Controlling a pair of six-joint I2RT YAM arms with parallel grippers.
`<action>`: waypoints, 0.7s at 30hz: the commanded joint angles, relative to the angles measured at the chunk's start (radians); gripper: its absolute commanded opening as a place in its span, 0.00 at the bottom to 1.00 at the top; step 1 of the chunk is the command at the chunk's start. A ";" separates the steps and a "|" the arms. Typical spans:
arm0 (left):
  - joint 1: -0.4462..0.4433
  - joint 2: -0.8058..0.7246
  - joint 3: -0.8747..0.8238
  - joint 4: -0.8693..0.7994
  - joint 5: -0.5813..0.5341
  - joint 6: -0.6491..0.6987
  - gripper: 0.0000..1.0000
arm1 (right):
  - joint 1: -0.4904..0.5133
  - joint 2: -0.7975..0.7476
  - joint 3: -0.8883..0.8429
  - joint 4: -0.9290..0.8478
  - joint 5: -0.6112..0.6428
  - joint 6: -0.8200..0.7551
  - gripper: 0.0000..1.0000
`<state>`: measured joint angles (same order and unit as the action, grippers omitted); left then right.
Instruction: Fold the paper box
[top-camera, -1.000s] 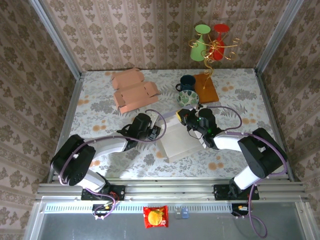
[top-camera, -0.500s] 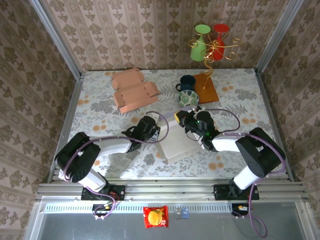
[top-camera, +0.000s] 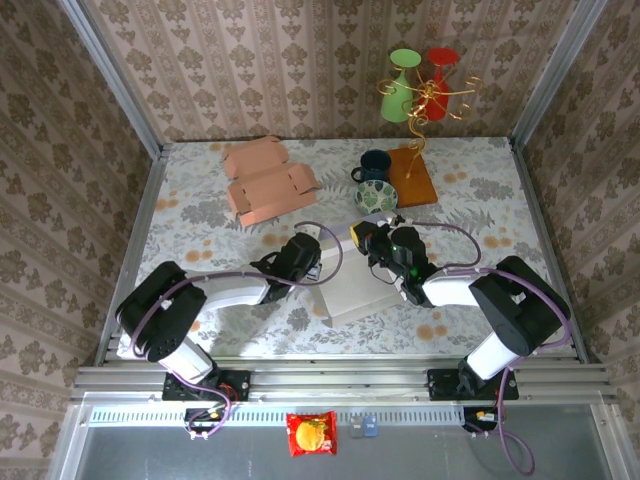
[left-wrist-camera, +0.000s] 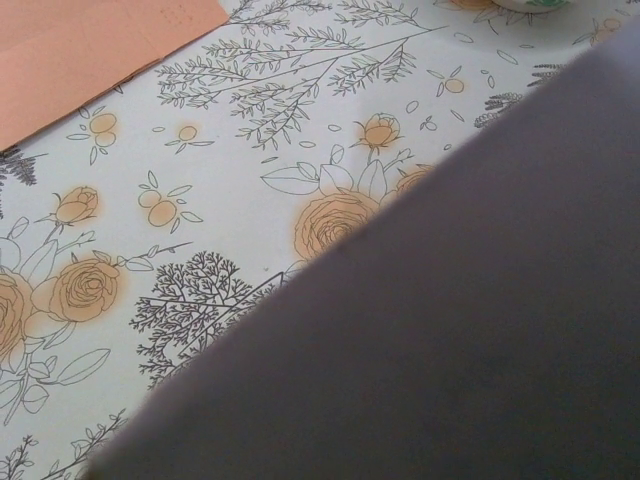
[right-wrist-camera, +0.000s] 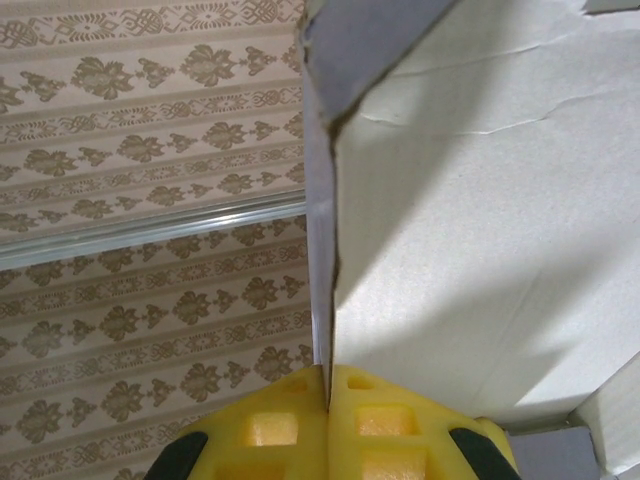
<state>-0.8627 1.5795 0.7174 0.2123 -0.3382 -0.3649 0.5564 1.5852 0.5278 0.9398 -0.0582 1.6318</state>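
Paper box (top-camera: 350, 290) mid-table, a gripper at each side

Right gripper (right-wrist-camera: 328, 385) is pinched tight on a thin box panel. Left gripper (top-camera: 313, 263) meets the box's left edge, its jaws hidden, so I cannot tell their state. A dark blur (left-wrist-camera: 450, 330), probably the box, covers about half of its wrist view. What the bowl (top-camera: 376, 196) holds is unreadable.

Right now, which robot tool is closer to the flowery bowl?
Right. The right tool is just on the near side of the flowery bowl, pinching the white paper box. The left tool is farther off, at the box's other side.
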 joint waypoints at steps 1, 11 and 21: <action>-0.015 0.023 0.057 0.017 -0.066 -0.035 0.17 | 0.022 0.006 -0.025 -0.055 0.043 0.020 0.00; -0.030 0.060 0.093 0.007 -0.100 -0.059 0.06 | 0.045 0.000 -0.029 -0.063 0.082 0.044 0.00; -0.034 0.079 0.110 -0.007 -0.119 -0.067 0.00 | 0.056 -0.026 -0.023 -0.104 0.103 0.047 0.00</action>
<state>-0.8833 1.6436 0.7883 0.1905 -0.4259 -0.4232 0.5827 1.5692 0.5217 0.9241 0.0544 1.6760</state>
